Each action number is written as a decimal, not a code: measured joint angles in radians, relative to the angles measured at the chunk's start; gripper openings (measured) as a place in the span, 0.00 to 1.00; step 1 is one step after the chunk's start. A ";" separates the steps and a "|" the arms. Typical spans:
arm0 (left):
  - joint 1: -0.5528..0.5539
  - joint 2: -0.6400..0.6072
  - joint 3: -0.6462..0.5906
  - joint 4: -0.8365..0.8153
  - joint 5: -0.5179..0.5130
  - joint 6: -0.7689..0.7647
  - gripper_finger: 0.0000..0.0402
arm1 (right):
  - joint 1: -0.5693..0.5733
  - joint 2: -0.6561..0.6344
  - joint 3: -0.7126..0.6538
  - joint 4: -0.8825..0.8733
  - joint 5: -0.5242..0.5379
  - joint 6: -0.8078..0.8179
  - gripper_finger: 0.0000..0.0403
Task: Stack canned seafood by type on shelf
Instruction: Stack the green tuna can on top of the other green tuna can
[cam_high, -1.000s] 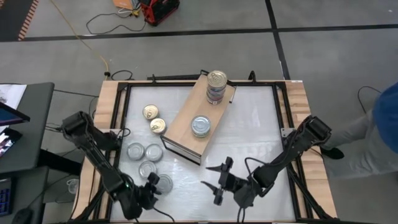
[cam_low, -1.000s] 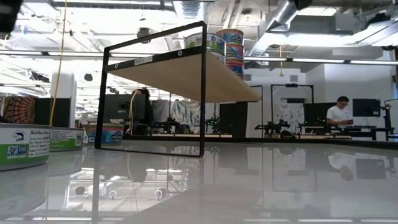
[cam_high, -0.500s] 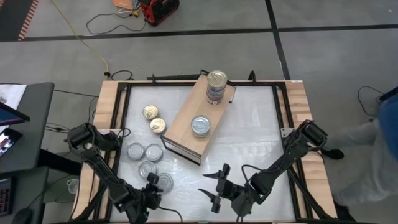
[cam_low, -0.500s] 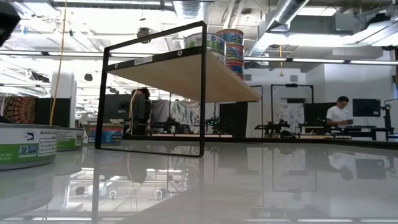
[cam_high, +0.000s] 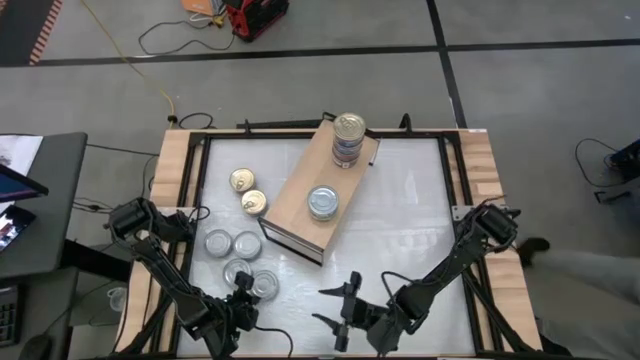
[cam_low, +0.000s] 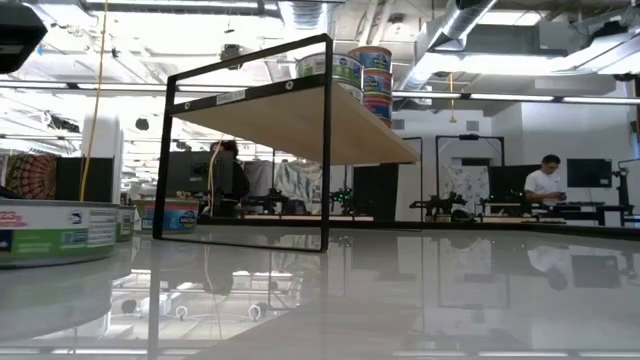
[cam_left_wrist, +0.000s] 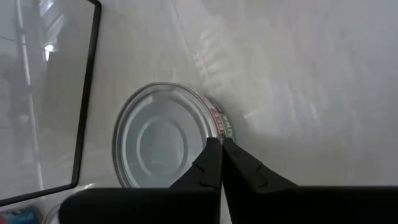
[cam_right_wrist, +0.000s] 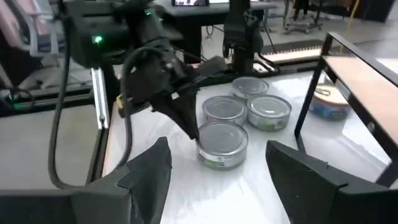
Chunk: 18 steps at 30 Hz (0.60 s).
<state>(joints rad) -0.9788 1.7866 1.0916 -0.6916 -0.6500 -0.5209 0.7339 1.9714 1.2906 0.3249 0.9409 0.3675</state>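
Observation:
My left gripper (cam_high: 246, 289) is shut, its tips at the rim of a silver-lidded tin (cam_left_wrist: 163, 134) that stands on the white table near the near-left corner. Three more silver tins (cam_high: 232, 245) stand just beyond it, and two gold-lidded tins (cam_high: 248, 191) farther back. The tan shelf (cam_high: 300, 215) lies slantwise mid-table. It carries a stack of tins with a gold lid on top (cam_high: 347, 138) and one silver tin (cam_high: 322, 202). My right gripper (cam_high: 338, 311) hovers wide open near the near edge, to the right of that tin, touching nothing. My left gripper meets the nearest silver tin at its upper rim (cam_left_wrist: 210, 129) with the tips of its shut fingers (cam_right_wrist: 188, 126). They come slanting down from the near-left side. The tin stands flat on the table.
Dark frame rails and wooden side boards (cam_high: 172, 170) border the table. The shelf's dark-edged end (cam_high: 292, 243) is close to the silver tins. White tabletop (cam_high: 410, 220) stretches to the right of the shelf. In the low view a person sits far back in the room (cam_low: 546, 180).
My right gripper has drawn back toward the near edge, still open. My left gripper, now shut, has shifted slightly toward the far edge, and the nearest silver tin has slid a little that way, toward the other silver tins.

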 joint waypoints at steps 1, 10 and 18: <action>0.001 0.000 0.000 -0.001 0.005 0.000 0.00 | 0.002 0.011 0.019 -0.002 0.000 -0.017 0.71; 0.003 -0.003 0.000 0.024 0.098 0.003 0.00 | -0.015 0.113 0.224 -0.178 -0.052 -0.054 0.71; 0.002 0.002 -0.003 0.030 0.136 0.003 0.00 | -0.048 0.146 0.275 -0.226 -0.158 -0.038 0.71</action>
<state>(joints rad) -0.9771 1.7885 1.0889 -0.6617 -0.5140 -0.5179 0.6859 2.1174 1.5661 0.0985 0.7828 0.3296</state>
